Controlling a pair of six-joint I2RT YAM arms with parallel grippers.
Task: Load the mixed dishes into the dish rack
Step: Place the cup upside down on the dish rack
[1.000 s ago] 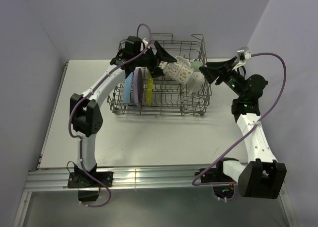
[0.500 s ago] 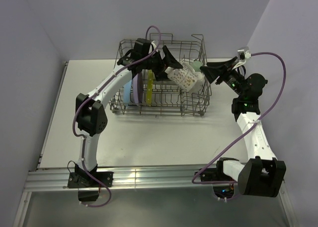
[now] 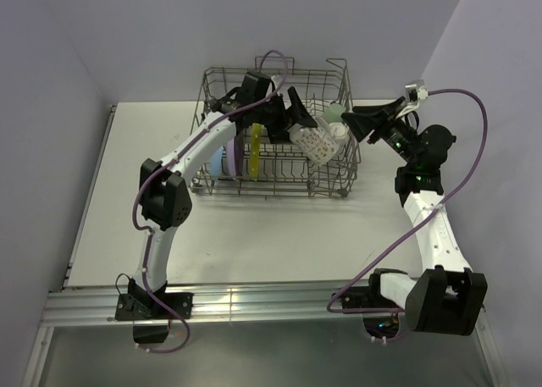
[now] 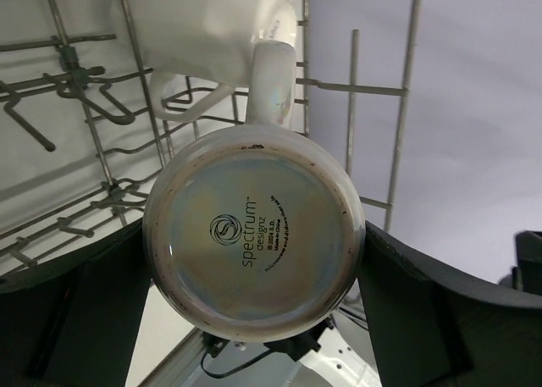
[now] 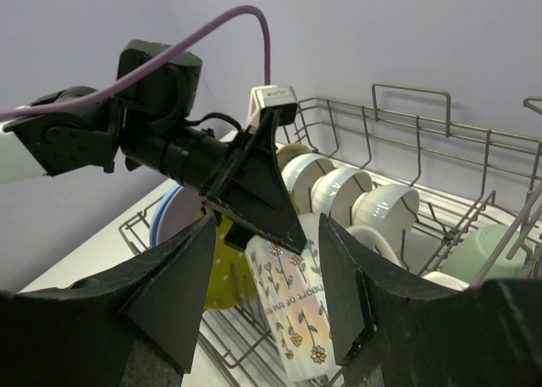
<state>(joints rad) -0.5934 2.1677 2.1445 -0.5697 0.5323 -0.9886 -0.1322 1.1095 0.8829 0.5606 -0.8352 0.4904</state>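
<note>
Held in L gripper, jaws spread wide and pinching its sides nr the base: floral mug. Tilted, mouth down and toward the rack's R end, base facing the L wrist cam. Hanging inside dish rack, R half, over the wire floor; contact w/ tines: can't tell. Just past the base's upper edge in L wrist view: white mug, close, little gap. To the floral mug's R: rack's R wall wires, near, slim margin.

R gripper: spread partway, nothing btwn the fingers, hovering just outside the rack's R wall, pointed at the floral mug. Apart from it, wall wires btwn.

On edge in the rack's L half: blue plate, lavender plate and yellow-green plate, side by side, L arm passing over them. Row of white bowls on edge beyond the floral mug. Pale green cup at the far R corner, near R gripper.

Open room: bare table, wide in front of the rack and to its L. R of the rack only a narrow strip up to the table edge, taken by the R arm.
</note>
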